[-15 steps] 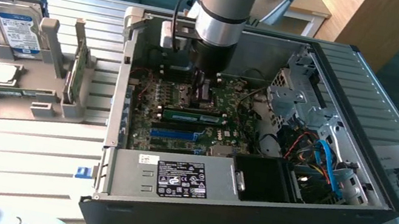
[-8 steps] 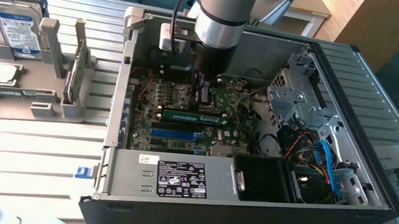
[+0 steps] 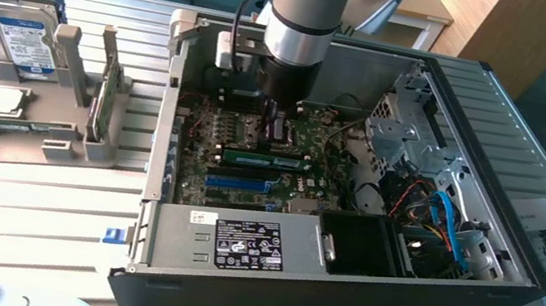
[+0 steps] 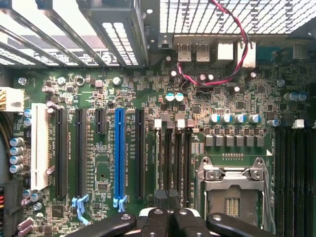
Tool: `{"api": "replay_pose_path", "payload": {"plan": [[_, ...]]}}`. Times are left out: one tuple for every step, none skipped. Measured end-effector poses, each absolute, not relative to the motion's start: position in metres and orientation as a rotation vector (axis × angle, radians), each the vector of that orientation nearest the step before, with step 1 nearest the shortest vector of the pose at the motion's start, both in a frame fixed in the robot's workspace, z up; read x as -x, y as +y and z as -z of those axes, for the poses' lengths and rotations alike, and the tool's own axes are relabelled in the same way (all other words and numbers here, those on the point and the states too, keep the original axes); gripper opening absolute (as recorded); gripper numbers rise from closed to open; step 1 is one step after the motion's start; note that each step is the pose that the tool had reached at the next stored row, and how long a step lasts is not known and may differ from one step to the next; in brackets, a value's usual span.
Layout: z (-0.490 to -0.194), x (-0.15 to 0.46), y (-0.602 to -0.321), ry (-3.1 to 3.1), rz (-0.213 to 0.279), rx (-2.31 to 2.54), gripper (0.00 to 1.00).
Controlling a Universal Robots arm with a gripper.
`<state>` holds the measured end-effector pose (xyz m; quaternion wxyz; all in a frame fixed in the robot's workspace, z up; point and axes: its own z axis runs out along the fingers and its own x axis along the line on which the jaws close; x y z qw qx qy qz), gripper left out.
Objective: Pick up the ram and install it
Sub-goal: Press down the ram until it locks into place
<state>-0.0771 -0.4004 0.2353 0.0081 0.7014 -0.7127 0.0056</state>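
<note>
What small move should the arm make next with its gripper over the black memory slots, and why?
Probably a short push straight down. The shut gripper sits over the black memory slots, where a long green ram stick seems to lie in a slot; whether it is fully seated I cannot tell.
</note>
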Motion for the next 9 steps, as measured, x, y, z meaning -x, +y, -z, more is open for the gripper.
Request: {"api": "replay_pose_path", "payload": {"plan": [[-0.2353,0.0773,-0.4003,-2.227,-0.018,-2.192,0.1],[-0.2353,0.0773,-0.4003,-2.227,-0.018,-2.192,0.1],[-0.2353,0.0773,-0.4003,-2.227,-0.018,-2.192,0.1],[-0.2354,0.0774,-0.4006,-2.227,-0.018,-2.192,0.1],[-0.2353,0.0774,-0.4012,-2.227,-0.018,-2.192,0.1],[-0.2353,0.0775,-0.4018,-2.228,-0.018,-2.192,0.1],[-0.2353,0.0774,-0.4025,-2.228,-0.018,-2.192,0.1],[-0.2353,0.0774,-0.4031,-2.227,-0.018,-2.192,0.1],[-0.2353,0.0774,-0.4036,-2.227,-0.018,-2.192,0.1]]}}
